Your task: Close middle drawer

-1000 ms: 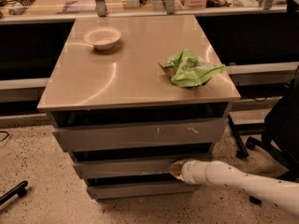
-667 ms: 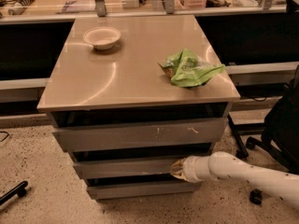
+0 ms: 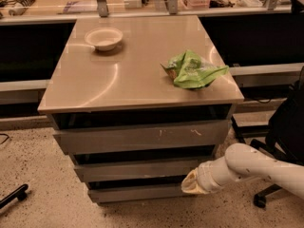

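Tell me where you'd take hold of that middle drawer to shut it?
The middle drawer has no handle, only a plain flat front sticking out slightly, so there is little to grip. Better to press that front panel from the front, straight toward the cabinet. The gripper sits by the panel's lower right end; nearer the middle would probably push more evenly.

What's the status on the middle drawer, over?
Pincer at right end of middle drawer front. Drawer fully in or not: unclear. Nothing blocking; bowl, green bag sit on top.
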You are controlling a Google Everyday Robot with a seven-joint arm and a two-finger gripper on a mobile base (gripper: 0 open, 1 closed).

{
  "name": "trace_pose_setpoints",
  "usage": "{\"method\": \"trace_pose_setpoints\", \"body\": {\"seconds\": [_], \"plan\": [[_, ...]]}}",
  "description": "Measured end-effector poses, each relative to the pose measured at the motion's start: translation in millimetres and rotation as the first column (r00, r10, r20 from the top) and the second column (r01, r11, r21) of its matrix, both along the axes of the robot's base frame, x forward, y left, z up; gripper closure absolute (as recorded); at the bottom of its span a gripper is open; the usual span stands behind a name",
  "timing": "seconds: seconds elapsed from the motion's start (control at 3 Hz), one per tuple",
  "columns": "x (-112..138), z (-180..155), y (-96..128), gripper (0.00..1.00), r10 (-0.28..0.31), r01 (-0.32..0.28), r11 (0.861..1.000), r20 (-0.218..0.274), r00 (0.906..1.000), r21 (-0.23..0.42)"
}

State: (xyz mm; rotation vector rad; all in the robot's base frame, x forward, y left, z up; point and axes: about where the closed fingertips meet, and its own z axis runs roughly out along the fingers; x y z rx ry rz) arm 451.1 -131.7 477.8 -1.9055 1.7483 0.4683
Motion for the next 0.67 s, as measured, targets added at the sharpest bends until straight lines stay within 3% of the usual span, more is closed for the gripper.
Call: {"method": "trace_pose_setpoints", "body": {"seconds": [0.33,0.67], "plan": [[-19.7,0.6,2.1,0.81,0.049,-0.049,0.999,-0.061,0.9969,0.004],[-19.7,0.6,2.1,0.58,0.049,-0.049,0.999,-0.061,0.9969,0.004]]}}
